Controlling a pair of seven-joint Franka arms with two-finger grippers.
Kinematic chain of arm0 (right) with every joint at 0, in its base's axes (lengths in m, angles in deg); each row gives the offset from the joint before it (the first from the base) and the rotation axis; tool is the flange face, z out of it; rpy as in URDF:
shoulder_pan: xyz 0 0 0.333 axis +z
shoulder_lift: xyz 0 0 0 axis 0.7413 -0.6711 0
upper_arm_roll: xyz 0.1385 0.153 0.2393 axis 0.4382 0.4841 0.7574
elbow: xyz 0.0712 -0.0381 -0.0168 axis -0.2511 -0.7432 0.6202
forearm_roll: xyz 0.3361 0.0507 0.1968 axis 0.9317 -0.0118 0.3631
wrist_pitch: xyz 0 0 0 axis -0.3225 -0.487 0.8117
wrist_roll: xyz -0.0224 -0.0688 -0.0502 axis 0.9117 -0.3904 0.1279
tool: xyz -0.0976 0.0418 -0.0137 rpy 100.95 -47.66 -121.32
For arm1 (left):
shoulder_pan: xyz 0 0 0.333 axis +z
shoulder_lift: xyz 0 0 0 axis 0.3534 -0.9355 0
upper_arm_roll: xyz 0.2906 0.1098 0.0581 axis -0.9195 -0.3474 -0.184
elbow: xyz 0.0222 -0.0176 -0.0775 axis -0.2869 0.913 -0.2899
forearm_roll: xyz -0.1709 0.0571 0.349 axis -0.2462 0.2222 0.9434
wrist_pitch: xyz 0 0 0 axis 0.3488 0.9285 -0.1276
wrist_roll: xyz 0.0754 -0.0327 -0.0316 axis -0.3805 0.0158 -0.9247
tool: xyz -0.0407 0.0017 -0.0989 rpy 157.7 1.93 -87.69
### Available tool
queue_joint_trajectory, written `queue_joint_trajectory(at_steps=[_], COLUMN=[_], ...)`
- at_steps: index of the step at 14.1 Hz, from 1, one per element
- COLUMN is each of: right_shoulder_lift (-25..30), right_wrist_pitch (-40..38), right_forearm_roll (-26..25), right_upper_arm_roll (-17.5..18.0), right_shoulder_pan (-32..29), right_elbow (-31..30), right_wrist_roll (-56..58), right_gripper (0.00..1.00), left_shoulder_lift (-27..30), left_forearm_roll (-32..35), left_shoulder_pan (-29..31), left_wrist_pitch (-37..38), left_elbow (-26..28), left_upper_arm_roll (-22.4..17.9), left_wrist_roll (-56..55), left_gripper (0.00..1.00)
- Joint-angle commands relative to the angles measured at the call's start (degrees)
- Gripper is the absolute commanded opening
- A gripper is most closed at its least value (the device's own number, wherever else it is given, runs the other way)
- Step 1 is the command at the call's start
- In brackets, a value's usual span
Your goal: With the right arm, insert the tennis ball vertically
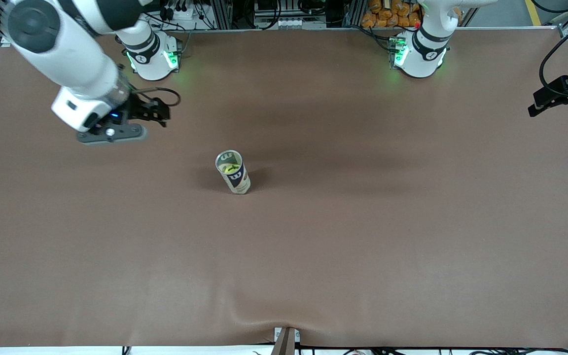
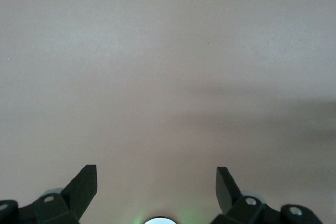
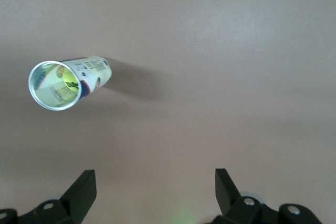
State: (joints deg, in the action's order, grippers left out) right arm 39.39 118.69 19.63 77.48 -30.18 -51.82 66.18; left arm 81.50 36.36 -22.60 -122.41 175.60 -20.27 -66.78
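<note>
A tennis ball can (image 1: 233, 172) is found standing upright on the brown table (image 1: 363, 236), near the middle of the surface and somewhat toward the right arm's end. Its mouth is open at the top. Inside the can, a yellow-green tennis ball (image 1: 228, 168) is seen through the opening; in the right wrist view the same ball (image 3: 67, 81) is visible down the tube of the can (image 3: 68, 83). A shadow is cast by the can onto the table.

The right gripper (image 1: 153, 111) is held up in the air over the table near the right arm's base, well apart from the can. Its fingers are spread wide and nothing is held between them — confirmed in the right wrist view, where both black fingertips (image 3: 84, 188) are seen far apart with only table surface between.

The left gripper (image 2: 156, 187) is likewise found wide open and empty; only bare table is shown beneath it in the left wrist view. The left arm (image 1: 427, 44) is waiting at its own end — its base and its gripper are seen in the front view.
</note>
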Motion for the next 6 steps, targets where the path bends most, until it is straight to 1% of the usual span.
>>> queue_joint_trajectory(at_steps=[1,3,6], right_shoulder_lift=[-0.82,-1.53,-0.83], right_wrist_pitch=[0.43,0.78,-0.44], right_forearm_roll=[-0.24,-0.33,-1.56], right_upper_arm_roll=[-0.51,-0.60,-1.04], right_shoulder_pan=[1.41,2.55,0.80], right_elbow=[0.90,1.08,1.78], right_wrist_roll=[-2.60,-4.97,-4.02], right_gripper=[1.00,1.00,1.00], left_shoulder_lift=[0.44,0.44,0.44], left_forearm_roll=[0.37,0.55,1.16], left_shoulder_pan=[0.06,0.06,0.06], left_wrist_pitch=[0.17,0.17,0.17], left_elbow=[-0.16,-0.16,-0.25], left_upper_arm_roll=[0.04,0.04,0.13], left_wrist_roll=[-0.06,0.03,0.03], left_gripper=[1.00,1.00,1.00])
